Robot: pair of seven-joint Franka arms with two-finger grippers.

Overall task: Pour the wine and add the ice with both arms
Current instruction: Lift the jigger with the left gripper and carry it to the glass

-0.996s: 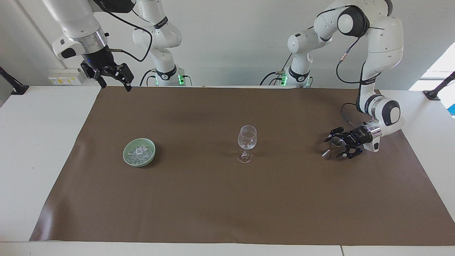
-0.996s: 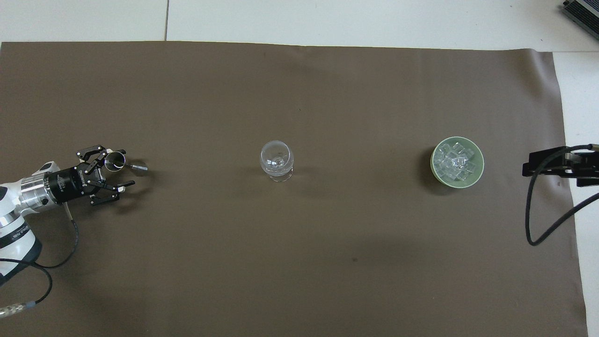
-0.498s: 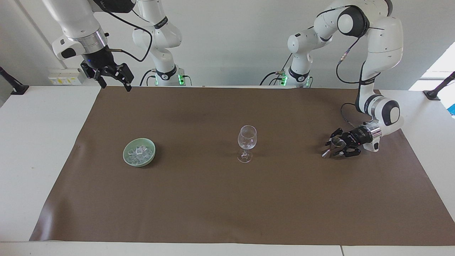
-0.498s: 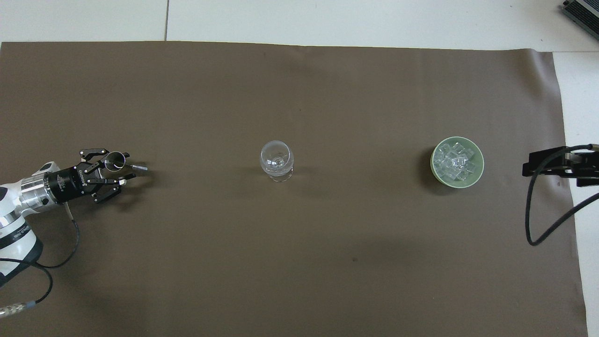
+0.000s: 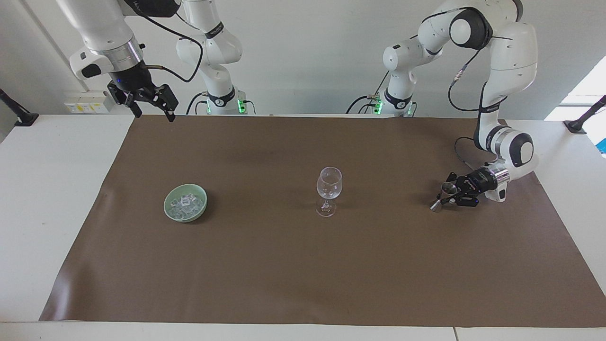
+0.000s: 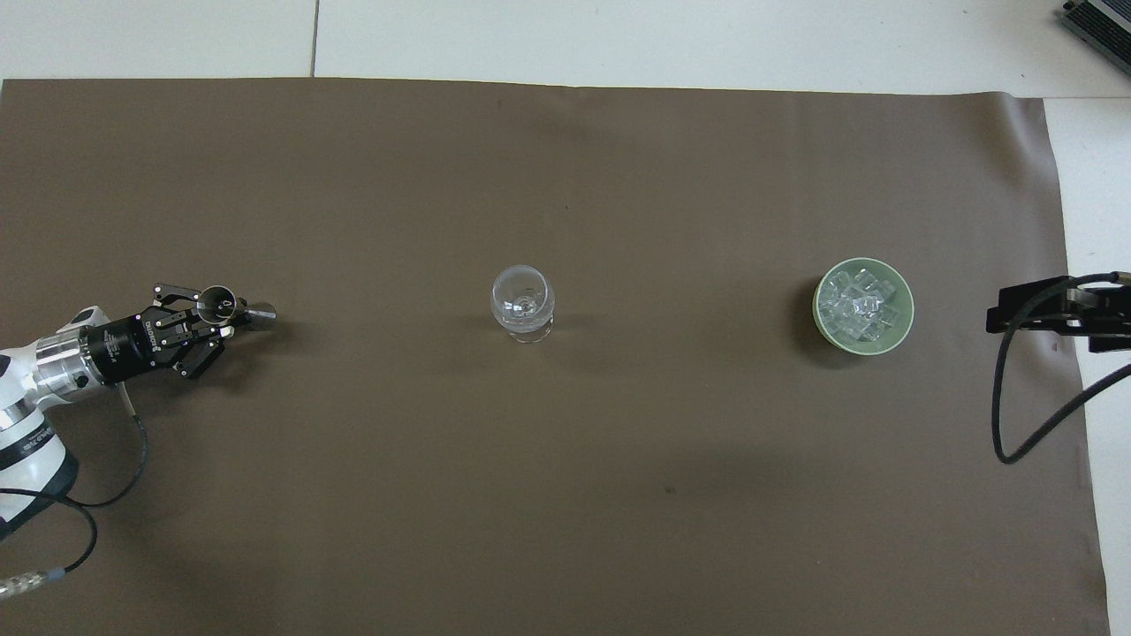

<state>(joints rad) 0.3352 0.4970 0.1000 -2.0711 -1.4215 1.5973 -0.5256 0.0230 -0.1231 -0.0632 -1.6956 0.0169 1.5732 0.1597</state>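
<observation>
A clear wine glass (image 5: 328, 189) (image 6: 523, 303) stands upright mid-cloth. The ice (image 5: 185, 202) (image 6: 861, 305), a heap of small clear cubes, fills a pale green bowl (image 5: 169, 210) (image 6: 903, 331) toward the right arm's end. My left gripper (image 5: 448, 194) (image 6: 221, 320) lies low at the left arm's end, shut on a small metal jigger (image 5: 442, 195) (image 6: 218, 303) that stands upright on the cloth. My right gripper (image 5: 155, 113) (image 6: 994, 318) hangs open and empty, high over the cloth's edge. No wine shows.
A brown cloth (image 5: 303, 274) (image 6: 565, 495) covers most of the white table (image 5: 47, 213). A black cable (image 6: 1029, 415) hangs from the right arm over the cloth's edge. Black clamps (image 5: 19, 113) sit at the table's corners.
My left gripper's fingers have closed from wide open onto the jigger. The right arm has not moved.
</observation>
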